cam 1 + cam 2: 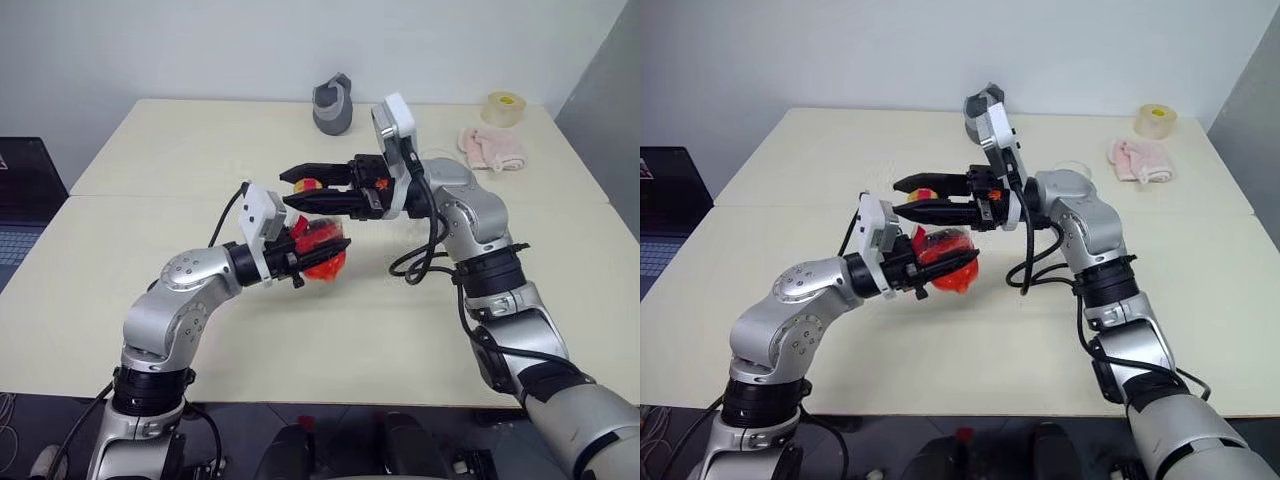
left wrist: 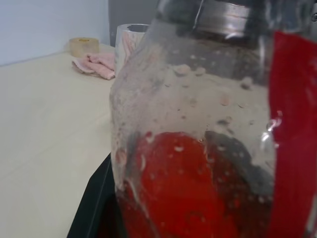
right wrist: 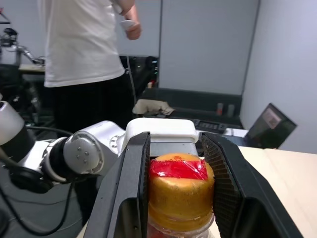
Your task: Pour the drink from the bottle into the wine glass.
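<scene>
My left gripper (image 1: 303,257) is shut on the body of the small clear bottle (image 1: 324,250), holding it above the middle of the table. The bottle's lower part holds the red-orange drink (image 2: 183,188), and a red label strip (image 2: 292,139) runs down one side. My right gripper (image 1: 289,189) reaches in from the right, pointing left, and its two black fingers (image 3: 131,183) press on either side of the yellow-and-red cap (image 3: 181,191). The wine glass (image 1: 1072,168) stands behind my right arm, mostly hidden. Its clear rim (image 2: 130,37) shows in the left wrist view.
At the table's far edge stands a grey cup-like object (image 1: 334,103). A tape roll (image 1: 505,107) and a pink cloth (image 1: 490,148) lie at the far right. A person in a white shirt (image 3: 81,44) stands off to the robot's left. A laptop (image 1: 20,200) lies beyond the table's left edge.
</scene>
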